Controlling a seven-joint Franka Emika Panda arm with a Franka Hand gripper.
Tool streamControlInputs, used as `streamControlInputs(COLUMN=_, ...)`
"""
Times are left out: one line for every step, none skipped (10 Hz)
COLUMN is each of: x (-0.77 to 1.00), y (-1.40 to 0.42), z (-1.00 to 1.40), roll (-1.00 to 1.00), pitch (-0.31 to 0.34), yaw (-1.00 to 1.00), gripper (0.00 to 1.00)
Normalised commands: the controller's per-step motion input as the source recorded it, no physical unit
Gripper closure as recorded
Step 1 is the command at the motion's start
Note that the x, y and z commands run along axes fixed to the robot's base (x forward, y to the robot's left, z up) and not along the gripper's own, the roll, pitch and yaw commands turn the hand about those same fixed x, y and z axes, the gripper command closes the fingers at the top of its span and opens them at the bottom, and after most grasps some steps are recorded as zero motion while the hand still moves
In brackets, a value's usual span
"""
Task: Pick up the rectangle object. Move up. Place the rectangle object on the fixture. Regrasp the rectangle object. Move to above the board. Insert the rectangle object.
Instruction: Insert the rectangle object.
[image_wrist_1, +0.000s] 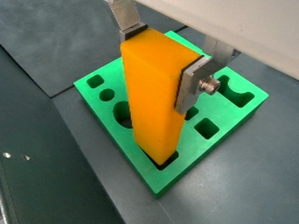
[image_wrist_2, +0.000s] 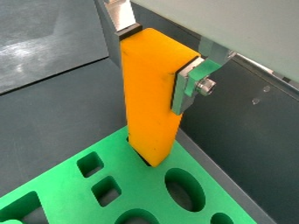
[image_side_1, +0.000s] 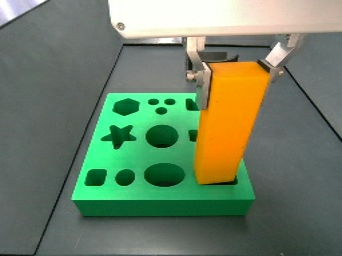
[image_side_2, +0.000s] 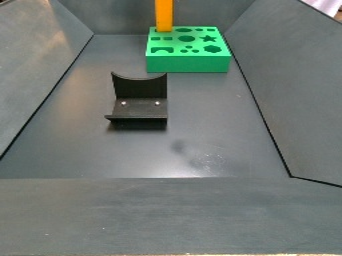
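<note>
Currently the claw (image_side_1: 241, 68) sits above the board (image_side_1: 114, 160), its two silver fingers (image_wrist_1: 194, 80) clamped on the upper part of the rectangle object (image_side_1: 227, 125), one plate on each of two opposite faces. Jaws are only as wide as the block is thick, nothing else between them.

Block is upright, long axis vertical, orange-yellow, smooth faces. Lower end is just over a cut-out near one corner of the board; both wrist views show the foot of the block (image_wrist_1: 158, 96) with the dark hole showing beneath it. Not in yet: the tip is in plain view above the hole.

Board is bright green and lies flat on the dark floor of the bin. In a side view the star (image_side_1: 119, 134), the hexagon (image_side_1: 124, 104) and the round holes are all open (block covers only the one slot at the board's edge).

Fixture (image_side_2: 136, 100) stands on the floor well apart from the board, nearer that side camera, dark, curved notch at the top, bare. In the same view the block shows as an orange post (image_side_2: 163, 14) over the board's far side, with the claw cut off by the picture's upper edge.
</note>
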Motion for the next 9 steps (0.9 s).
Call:
streamControlInputs(x=0.20, y=-0.06, z=-0.11, roll=0.06, pitch=-0.047, yaw=-0.06, gripper=1.00)
streamControlInputs(x=0.09, y=-0.09, z=-0.10, roll=0.10, pitch=-0.023, yaw=-0.12, gripper=1.00)
streamControlInputs(x=0.10, y=-0.09, z=-0.11, roll=0.16, pitch=-0.049, yaw=-0.17, gripper=1.00)
streamControlInputs(x=0.03, y=-0.07, z=-0.10, roll=0.18, pitch=-0.044, yaw=-0.14, gripper=1.00)
streamControlInputs(x=0.02, y=0.00, z=-0.01, roll=0.07, pitch=-0.030, yaw=-0.09, gripper=1.00)
streamControlInputs(x=0.00, y=0.00, z=0.00, roll=0.01, pitch=0.000, yaw=0.00, gripper=1.00)
streamControlInputs(x=-0.12, y=0.00, z=-0.03, roll=0.05, pitch=0.000, yaw=0.00, gripper=1.00)
streamControlInputs(x=-0.23, y=0.00, z=-0.07, roll=0.07, pitch=0.000, yaw=0.00, gripper=1.00)
streamControlInputs(x=-0.18, y=-0.01, z=-0.07, roll=0.06, pitch=-0.007, yaw=0.00, gripper=1.00)
